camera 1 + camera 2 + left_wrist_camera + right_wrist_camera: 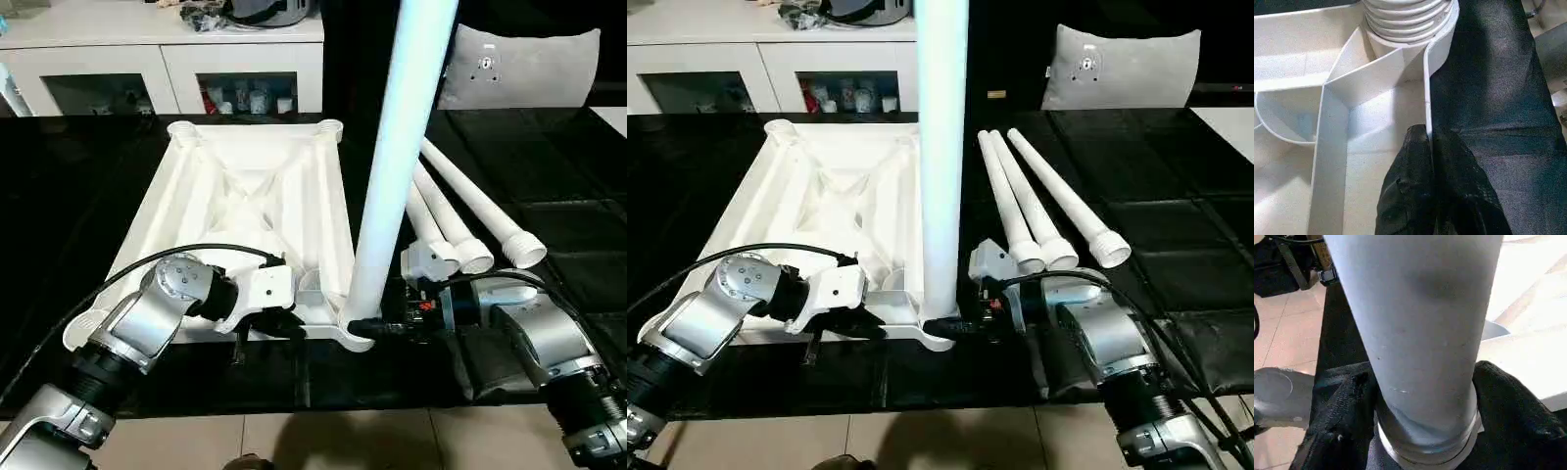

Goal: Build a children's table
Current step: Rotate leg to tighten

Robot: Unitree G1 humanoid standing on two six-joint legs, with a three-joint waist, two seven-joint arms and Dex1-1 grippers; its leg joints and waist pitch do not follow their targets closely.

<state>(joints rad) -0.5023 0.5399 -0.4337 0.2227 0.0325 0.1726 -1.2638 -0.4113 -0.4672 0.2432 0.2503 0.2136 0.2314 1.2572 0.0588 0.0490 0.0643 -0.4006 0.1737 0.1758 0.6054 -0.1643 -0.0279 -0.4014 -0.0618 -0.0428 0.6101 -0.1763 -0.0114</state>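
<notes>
The table top (245, 211) is showing plain white, with a crossing pattern of ribs on its hollow underside, and the four legs (397, 176) are white too. It is lying on a glossy black surface (549, 196). The gripper fingers (1422, 196) are looking black.

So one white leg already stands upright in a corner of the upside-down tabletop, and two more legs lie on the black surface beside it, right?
Not quite: three spare legs lie side by side on the black surface, not two, as the right eye view shows. The rest holds: one leg stands upright in the near corner of the upside-down tabletop.
</notes>
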